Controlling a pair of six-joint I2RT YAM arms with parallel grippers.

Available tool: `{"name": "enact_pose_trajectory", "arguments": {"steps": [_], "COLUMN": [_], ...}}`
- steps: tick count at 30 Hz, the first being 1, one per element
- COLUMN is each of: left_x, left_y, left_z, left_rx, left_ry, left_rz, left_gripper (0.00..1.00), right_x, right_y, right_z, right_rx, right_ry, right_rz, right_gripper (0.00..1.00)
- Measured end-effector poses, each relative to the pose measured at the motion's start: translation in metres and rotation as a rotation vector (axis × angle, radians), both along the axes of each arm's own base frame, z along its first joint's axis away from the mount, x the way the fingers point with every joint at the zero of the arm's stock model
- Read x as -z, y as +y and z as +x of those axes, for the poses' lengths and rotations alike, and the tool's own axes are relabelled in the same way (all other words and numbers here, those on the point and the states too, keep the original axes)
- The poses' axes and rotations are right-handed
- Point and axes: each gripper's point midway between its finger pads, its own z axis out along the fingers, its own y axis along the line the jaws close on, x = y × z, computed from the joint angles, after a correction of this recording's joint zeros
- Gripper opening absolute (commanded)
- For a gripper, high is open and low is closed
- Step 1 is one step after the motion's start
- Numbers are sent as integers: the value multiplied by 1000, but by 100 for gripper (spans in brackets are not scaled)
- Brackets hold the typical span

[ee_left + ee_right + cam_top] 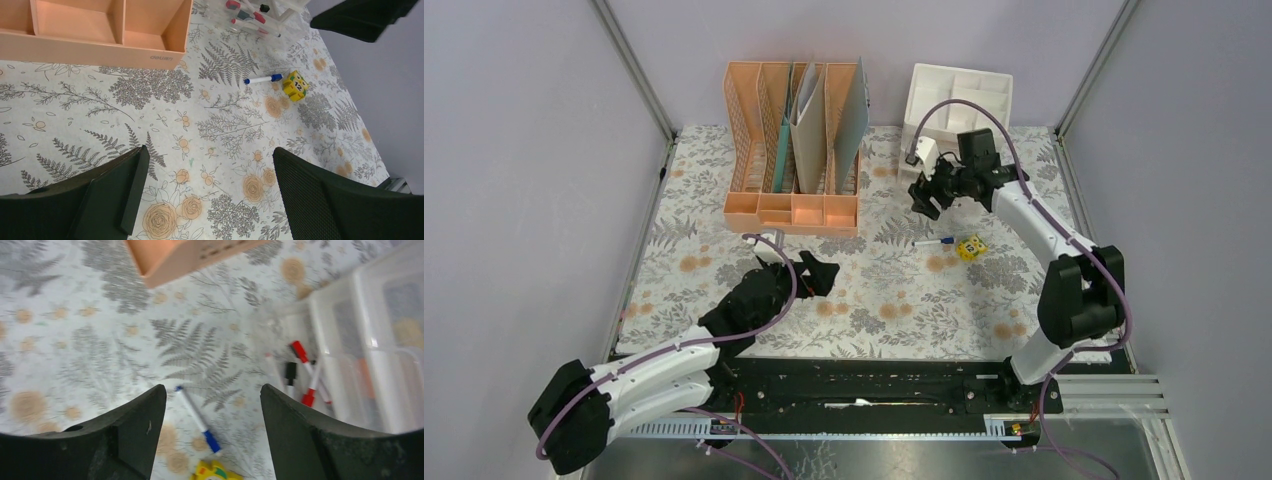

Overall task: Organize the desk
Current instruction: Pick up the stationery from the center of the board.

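The desk (884, 310) is covered in pale fern-and-flower cloth. On its right half lie a blue-capped white marker (934, 242) and a small yellow block (971, 248). My right gripper (929, 195) hovers above them, open and holding nothing. In the right wrist view the marker (197, 416) and the block (217, 472) lie on the cloth below the open right gripper (212, 388). My left gripper (809, 275) stands open over the desk's middle, in front of the peach rack. Only bare cloth shows between the fingers of the left gripper (210, 152).
A peach file rack (792, 212) with folders stands at the back centre. A white drawer unit (959, 90) is at the back right. A clear tray (320, 315) by it holds red and black markers (300, 375). Metal frame rails run along the desk's sides.
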Motion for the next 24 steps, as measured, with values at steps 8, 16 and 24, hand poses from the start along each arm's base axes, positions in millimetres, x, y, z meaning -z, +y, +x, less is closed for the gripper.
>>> {"name": "enact_pose_trajectory", "arguments": {"steps": [8, 16, 24], "left_x": [11, 12, 10], "left_y": [0, 0, 1], "left_z": [3, 5, 6], "left_rx": [-4, -6, -11], "left_ry": [24, 27, 23], "left_rz": [24, 23, 18], "left_gripper": [99, 99, 99], "right_x": [9, 21, 26], "right_y": [11, 4, -1], "right_z": [-51, -65, -69], "right_rx": [-110, -174, -231], "right_ry": [129, 147, 129], "right_rz": [72, 16, -34], "right_gripper": [78, 78, 79]}}
